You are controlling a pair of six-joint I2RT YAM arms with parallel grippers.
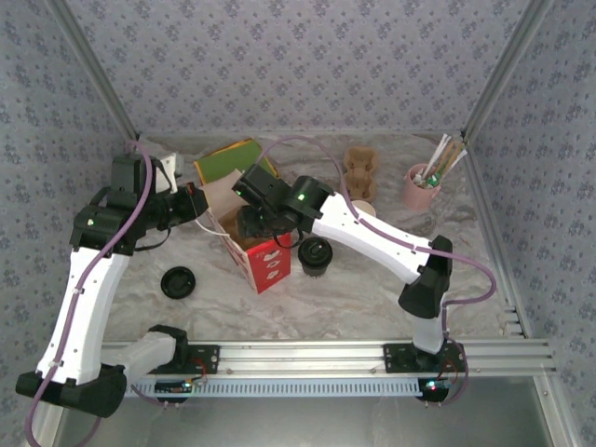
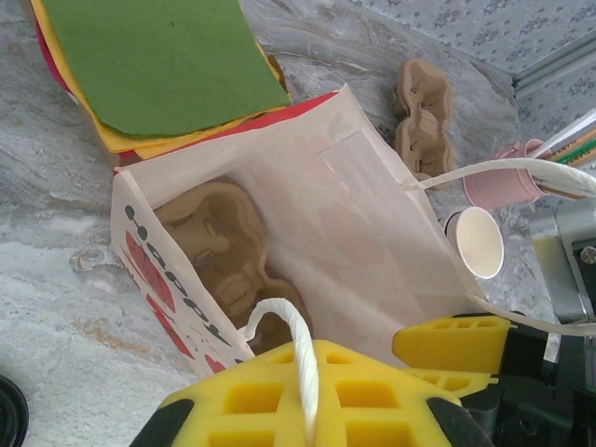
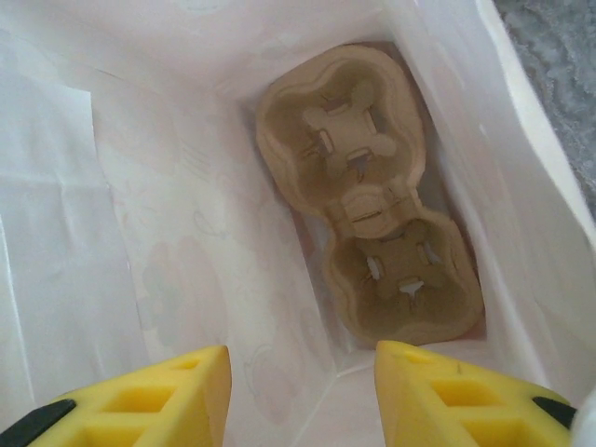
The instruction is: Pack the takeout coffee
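Top external view: tall red-and-white paper bag (image 1: 267,264) stands open-mouthed on the grey table (image 1: 372,303). Right gripper (image 3: 298,396) hangs over the mouth, yellow jaws apart and empty. Left gripper (image 2: 377,358) is clamped on the bag's white cord handle (image 2: 298,340). Brown moulded-pulp cup carrier (image 3: 368,214) lies on the bag's floor. Small dark-sleeved paper takeout coffee cup (image 1: 316,254) stands on the table just right of the bag.
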